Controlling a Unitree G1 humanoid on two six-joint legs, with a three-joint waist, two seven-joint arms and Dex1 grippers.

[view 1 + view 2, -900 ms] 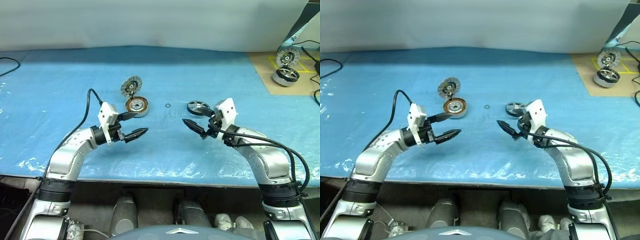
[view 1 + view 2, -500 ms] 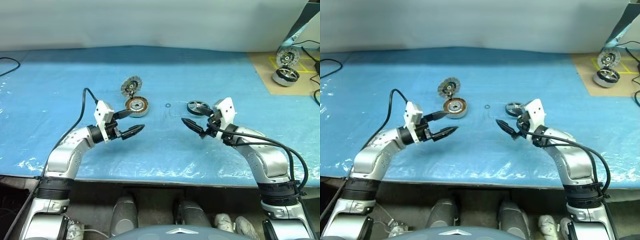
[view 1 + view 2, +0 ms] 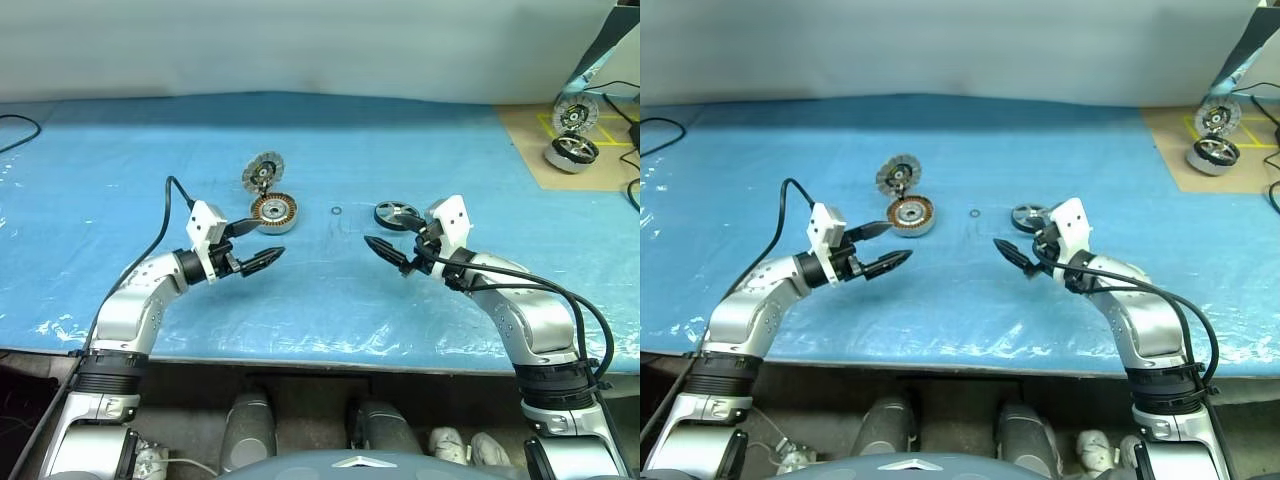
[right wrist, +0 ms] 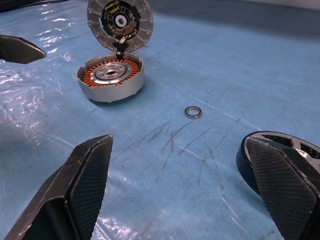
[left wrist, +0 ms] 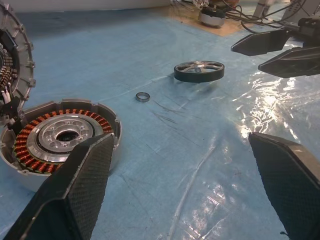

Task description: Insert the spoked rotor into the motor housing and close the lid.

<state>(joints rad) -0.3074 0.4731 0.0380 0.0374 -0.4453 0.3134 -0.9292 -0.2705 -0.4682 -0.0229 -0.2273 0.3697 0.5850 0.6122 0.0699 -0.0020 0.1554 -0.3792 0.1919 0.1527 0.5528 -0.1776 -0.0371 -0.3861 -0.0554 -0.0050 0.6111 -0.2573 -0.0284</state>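
Note:
The motor housing (image 3: 273, 212) lies on the blue sheet, a silver cup with copper windings showing. Its finned lid (image 3: 263, 172) stands open and upright behind it on the hinge. To the right lies the spoked rotor (image 3: 397, 215), a dark ring flat on the sheet. My left gripper (image 3: 275, 238) hovers open just in front of the housing, empty. My right gripper (image 3: 388, 254) is open and empty too, just in front of the rotor. The right wrist view has the housing (image 4: 110, 75), the lid (image 4: 120, 22) and the rotor (image 4: 280, 150).
A tiny thin ring (image 3: 336, 211) lies between housing and rotor. At the back right a tan board (image 3: 530, 140) carries another motor (image 3: 572, 152) and an upright disc (image 3: 575, 113), with cables beside them. A black cable (image 3: 15, 130) lies far left.
My left gripper has drawn back slightly to the left, away from the middle. The right arm and the parts on the sheet have stayed put.

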